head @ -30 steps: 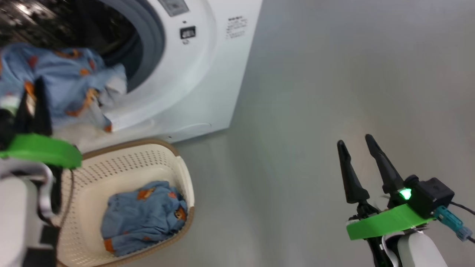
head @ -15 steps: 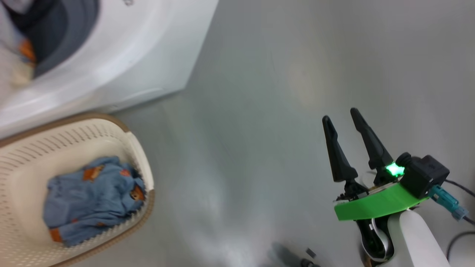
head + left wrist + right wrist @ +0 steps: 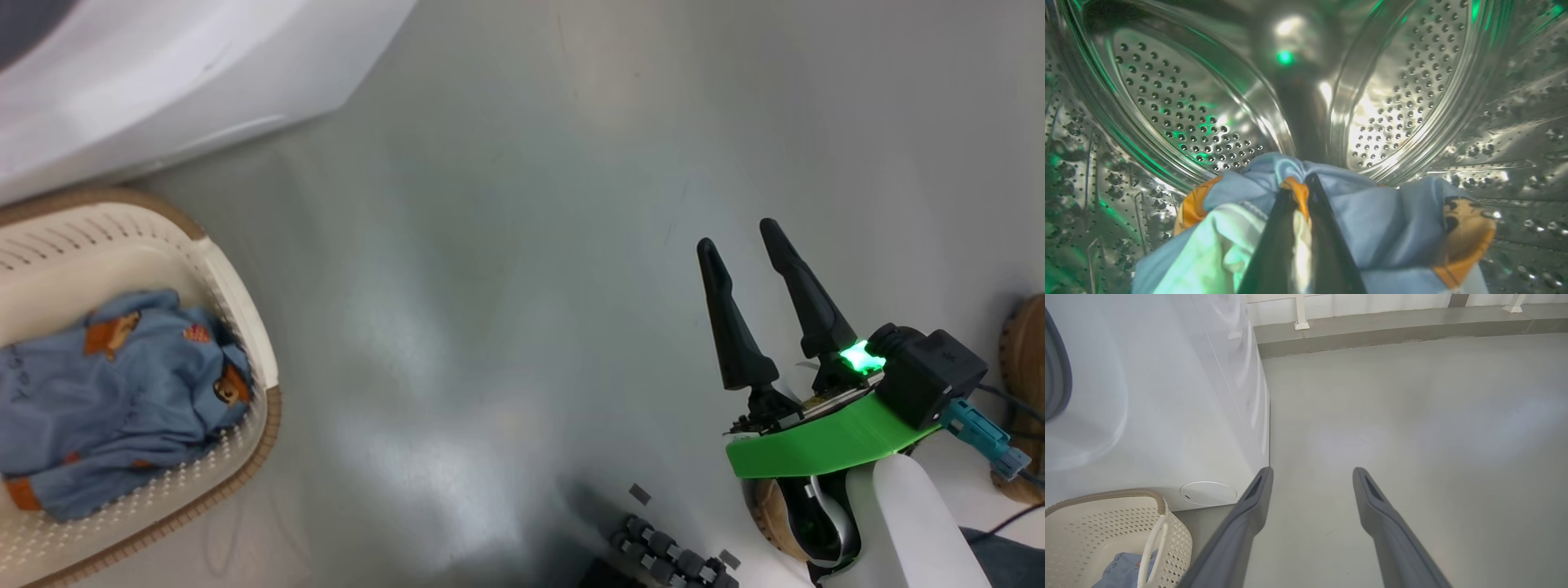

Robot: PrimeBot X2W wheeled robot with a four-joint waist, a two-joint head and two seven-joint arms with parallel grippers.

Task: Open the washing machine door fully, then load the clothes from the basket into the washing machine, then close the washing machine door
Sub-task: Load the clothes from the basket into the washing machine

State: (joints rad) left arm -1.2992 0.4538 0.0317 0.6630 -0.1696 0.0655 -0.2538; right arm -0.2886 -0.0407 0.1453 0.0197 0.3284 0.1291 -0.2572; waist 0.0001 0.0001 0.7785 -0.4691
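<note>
One second on, the head camera had swung right. Glossy white washing machine [image 3: 163,82] stood beside the perforated cream basket [image 3: 237,310] of crumpled blue clothes [image 3: 106,400]. Left gripper [image 3: 1302,183] pinched printed fabric [image 3: 1372,220] inside the dimpled steel drum [image 3: 1167,102]; right gripper [image 3: 738,237] held its jaws spread.

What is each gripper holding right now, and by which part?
The left gripper is shut on the clothes, pinching a bunched fold of the blue fabric at an orange patch, inside the drum. The right gripper is open and holds nothing.
</note>
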